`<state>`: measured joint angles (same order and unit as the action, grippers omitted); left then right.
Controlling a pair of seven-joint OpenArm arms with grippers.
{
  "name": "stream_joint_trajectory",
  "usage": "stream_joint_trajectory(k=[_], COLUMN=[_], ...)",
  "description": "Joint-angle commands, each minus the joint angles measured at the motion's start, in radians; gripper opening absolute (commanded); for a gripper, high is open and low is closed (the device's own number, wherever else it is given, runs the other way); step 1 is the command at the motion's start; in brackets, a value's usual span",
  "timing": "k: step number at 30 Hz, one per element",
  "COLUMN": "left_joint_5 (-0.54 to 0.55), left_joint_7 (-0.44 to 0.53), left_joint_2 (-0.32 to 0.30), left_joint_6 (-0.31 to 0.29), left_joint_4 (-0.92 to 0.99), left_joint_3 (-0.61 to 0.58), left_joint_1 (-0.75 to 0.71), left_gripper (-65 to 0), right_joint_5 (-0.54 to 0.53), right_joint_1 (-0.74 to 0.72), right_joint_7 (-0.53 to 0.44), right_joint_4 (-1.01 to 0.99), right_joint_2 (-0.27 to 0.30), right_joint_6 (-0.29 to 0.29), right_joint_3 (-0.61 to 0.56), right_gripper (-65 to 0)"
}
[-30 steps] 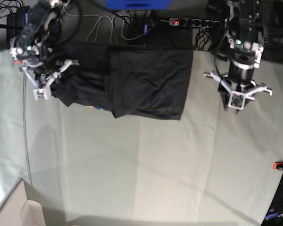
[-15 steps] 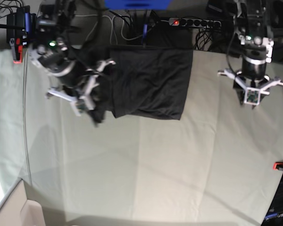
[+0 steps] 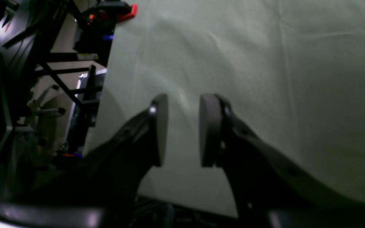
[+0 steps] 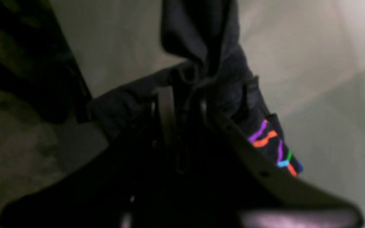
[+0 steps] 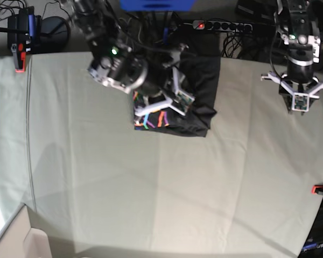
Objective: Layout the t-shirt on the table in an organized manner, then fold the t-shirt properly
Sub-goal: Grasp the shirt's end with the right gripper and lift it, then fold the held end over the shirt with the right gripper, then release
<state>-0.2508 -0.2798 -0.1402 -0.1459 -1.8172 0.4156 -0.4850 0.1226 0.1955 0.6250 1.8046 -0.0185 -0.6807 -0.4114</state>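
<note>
Near the top centre of the base view, the t-shirt (image 5: pixel 196 102) lies folded narrow on the table (image 5: pixel 151 188), rainbow print showing at its lower left edge. I judge the side fold about done; releasing and the crosswise fold remain. My right gripper (image 4: pixel 182 117) pinches bunched fabric; my left gripper (image 3: pixel 182 129) hangs parted and empty at upper right

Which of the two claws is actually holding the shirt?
The right gripper, jaws pinching the black t-shirt over the table. The left gripper hangs empty.
</note>
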Motion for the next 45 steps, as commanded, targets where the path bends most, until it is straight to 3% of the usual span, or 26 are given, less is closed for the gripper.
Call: stream_joint_trajectory(k=[1,9,35,38,42,45], left_joint_5=[0.005,0.005,0.006,0.006,0.006,0.008], left_joint_7=[0.027,0.029,0.029,0.029,0.029,0.029], left_joint_2=[-0.011,-0.011,0.018,0.018,0.018,0.018], left_joint_6=[0.012,0.012,0.012,0.012,0.012,0.012], left_joint_4=[-0.025,-0.023,-0.02,-0.022,-0.023,-0.023], left_joint_3=[0.019,0.044,0.039,0.039,0.039,0.039], left_joint_1=[-0.016,-0.022,0.004,0.004,0.004,0.004], left_gripper=[-48.3,-48.3,-48.3,-48.3,-48.3,-48.3], right_joint_5=[-0.016,-0.016,-0.011,-0.01,-0.01,-0.018], right_joint_1=[-0.018,-0.078,-0.078,-0.078,-0.061,-0.046], right_joint_7=[-0.024,-0.023,-0.014,-0.014,-0.012,-0.014], right_joint_4=[-0.001,-0.029,-0.062,-0.062,-0.055,-0.032], right_joint_2=[-0.008,-0.008,-0.039,-0.038,-0.041,-0.061], right_joint_6=[-0.017,-0.017,-0.017,-0.017,-0.017,-0.017], right_joint_3=[-0.002,-0.004,-0.004,-0.001,0.029,0.101], right_gripper=[-64.7,-64.2,-63.5,-54.7,-35.1,-31.7])
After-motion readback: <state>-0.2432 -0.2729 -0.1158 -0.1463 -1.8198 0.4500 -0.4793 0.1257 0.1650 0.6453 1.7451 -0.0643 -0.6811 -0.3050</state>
